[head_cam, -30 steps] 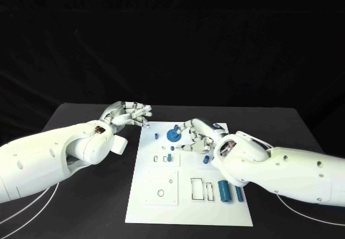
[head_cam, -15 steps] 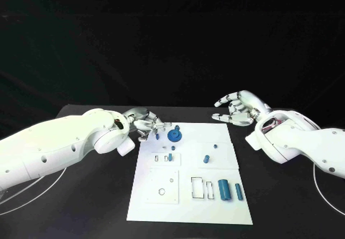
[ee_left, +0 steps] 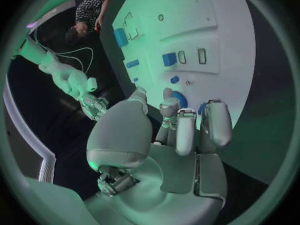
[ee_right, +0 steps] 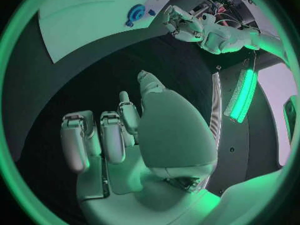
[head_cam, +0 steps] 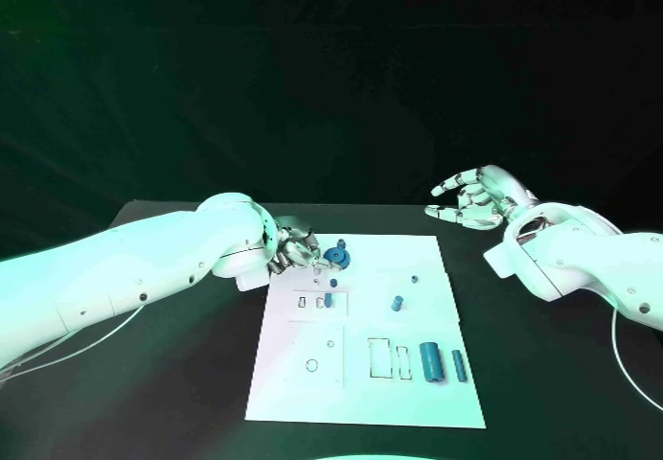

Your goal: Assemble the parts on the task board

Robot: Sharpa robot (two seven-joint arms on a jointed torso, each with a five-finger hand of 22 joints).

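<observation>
Fingers [head_cam: 307, 255] of the left hand [head_cam: 294, 251] curl loosely over the board's [head_cam: 362, 402] far left corner, their tips just beside a round blue disc [head_cam: 336, 259]; whether they touch or hold it cannot be told, though the left wrist view shows the fingers [ee_left: 186, 130] bunched side by side above the disc [ee_left: 180, 99] with nothing plainly between them.

The board, a white rectangular plate, lies in the middle of the black table [head_cam: 166, 383]. No writing can be read on it. Its left half carries raised white panels with dark-outlined slots and holes. Near the disc a small blue peg [head_cam: 328, 300] stands in one panel. Toward the middle sit a tiny blue stud [head_cam: 415, 280] and a short blue piece [head_cam: 397, 304]. Close to the near right corner, beside two narrow rectangular cut-outs, a thick blue cylinder [head_cam: 431, 361] and a thinner blue rod [head_cam: 459, 365] lie side by side.

To the right, the right hand [head_cam: 474, 198] hangs above the table's far edge, well apart from the board, its fingers [head_cam: 456, 183] spread and gently curved around nothing. The right wrist view shows its fingers [ee_right: 112, 135] apart, with the board [ee_right: 81, 25] well beyond them.
</observation>
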